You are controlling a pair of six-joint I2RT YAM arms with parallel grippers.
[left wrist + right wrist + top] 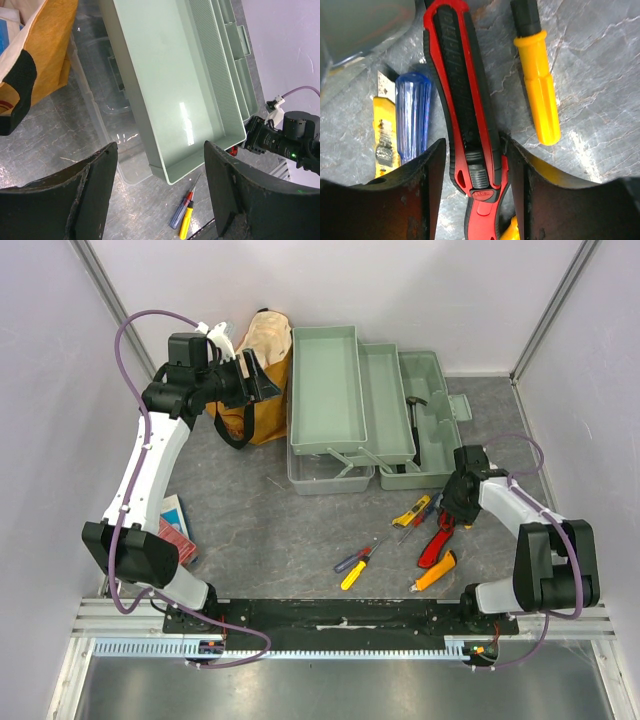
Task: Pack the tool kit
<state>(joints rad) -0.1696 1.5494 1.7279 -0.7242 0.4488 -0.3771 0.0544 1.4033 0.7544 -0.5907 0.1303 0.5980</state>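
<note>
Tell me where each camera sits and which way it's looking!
Top external: high behind the arms, looking down on the grey table; both arms, left end effector and right end effector show.
Left wrist: on the left arm, facing down at the pale grey-green plastic toolbox; its dark fingers show.
Right wrist: on the right arm, facing straight down at the red-and-black utility knife; its fingers flank it.
Shared: top and left wrist both see the toolbox; top and right wrist, the knife.
</note>
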